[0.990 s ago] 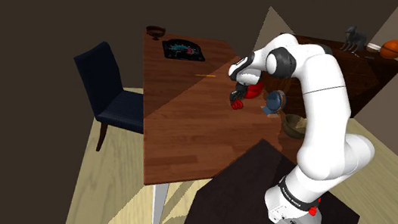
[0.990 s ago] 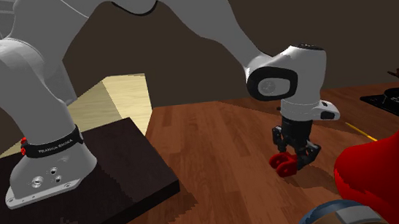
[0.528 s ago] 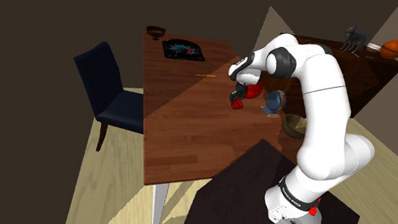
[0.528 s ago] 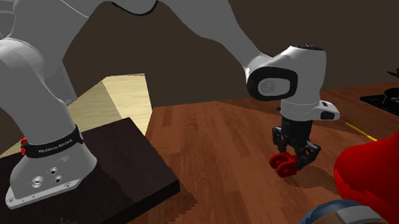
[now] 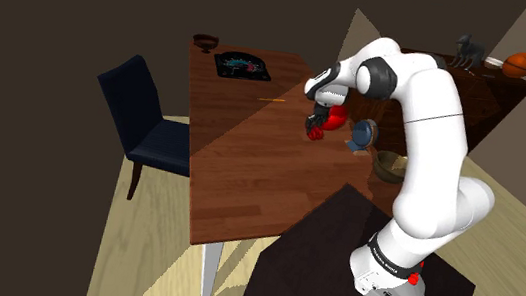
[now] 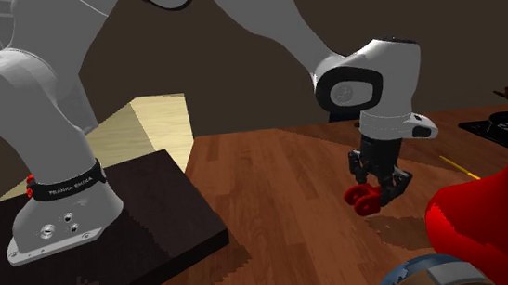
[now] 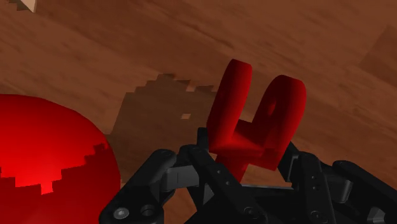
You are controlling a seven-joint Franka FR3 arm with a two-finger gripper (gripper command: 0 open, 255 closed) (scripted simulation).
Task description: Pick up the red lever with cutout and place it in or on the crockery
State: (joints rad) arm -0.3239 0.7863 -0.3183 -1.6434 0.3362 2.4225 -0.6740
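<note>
- The red lever is clamped between the two fingers of the black gripper. Its forked, cut-out end sticks out beyond the fingertips.
- In the second exterior view the lever hangs under the gripper, clear of the wooden tabletop, with a shadow below it.
- In the shoulder view the gripper and lever are over the tabletop, towards its right edge.
- A red vase stands just beside the gripper at 2 o'clock in the shoulder view. In the wrist view its round body bulges close to one finger.
- A blue disc-shaped thing stands at 3 o'clock from the gripper.
- A brown bowl sits at 4 o'clock, past the blue thing and near the dark stand.
- A thin yellow pencil lies at 10 o'clock on open tabletop.
- Further out the same way are a dark tray and a small dark bowl at the far corner.
- A dark blue chair stands at 9 o'clock, off the tabletop's edge.
- A sideboard behind the arm carries a horse figurine and an orange ball.
</note>
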